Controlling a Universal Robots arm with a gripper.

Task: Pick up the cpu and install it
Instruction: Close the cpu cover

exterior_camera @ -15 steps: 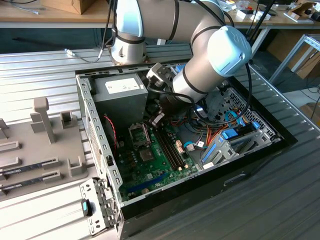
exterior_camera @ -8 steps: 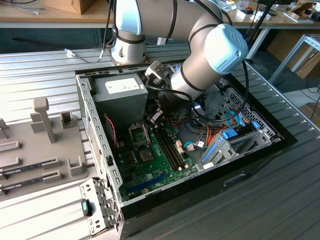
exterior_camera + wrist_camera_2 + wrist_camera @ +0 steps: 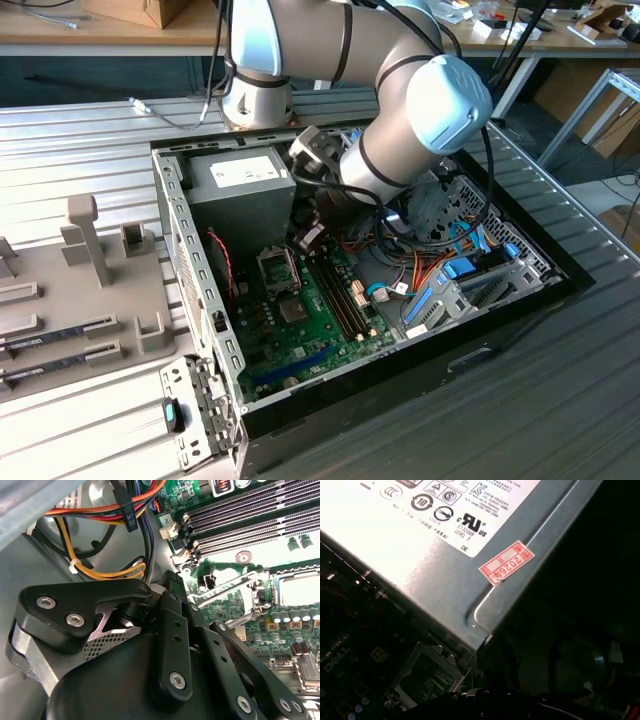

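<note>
1. One arm [image 3: 400, 110] reaches into case [image 3: 186, 240]; gripper [image 3: 308, 238] hovers over board [image 3: 320, 340], closed and holding nothing.
2. We judge cpu [image 3: 300, 587] seated in socket [image 3: 280, 272], gripper's seven o'clock in exterior view; clamp frame [image 3: 225, 591] open.
</note>
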